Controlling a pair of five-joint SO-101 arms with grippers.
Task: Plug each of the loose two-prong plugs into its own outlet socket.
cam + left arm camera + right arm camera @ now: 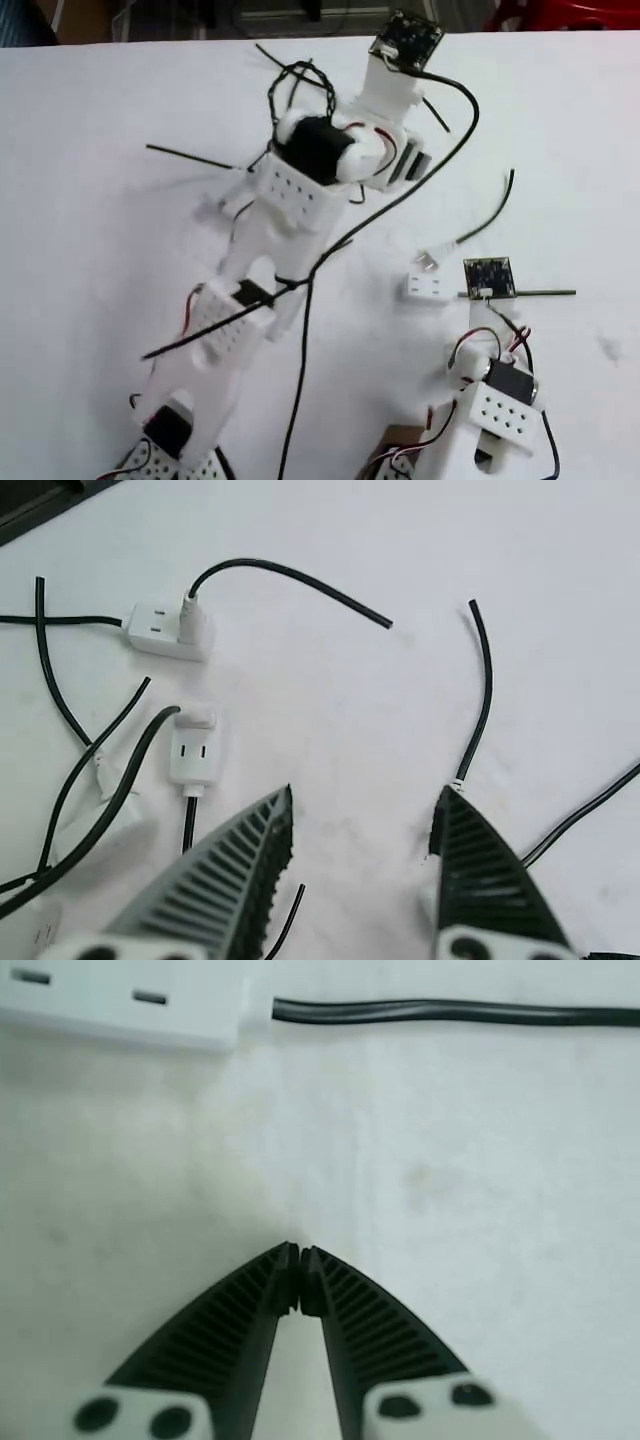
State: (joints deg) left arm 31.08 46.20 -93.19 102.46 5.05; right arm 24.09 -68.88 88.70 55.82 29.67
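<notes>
Two sockets [158, 632] [190, 758] ahead of left gripper [364, 800]

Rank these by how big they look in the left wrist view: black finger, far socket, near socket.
1. Black finger: largest, but it is nearest the camera, which inflates it.
2. Far socket and near socket: these look alike in size, and they lie at different distances, so I won't rank them.

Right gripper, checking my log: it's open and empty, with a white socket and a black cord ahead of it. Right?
No: the right wrist view shows the right gripper shut, not open. It is empty, with the white socket and black cord ahead.
</notes>
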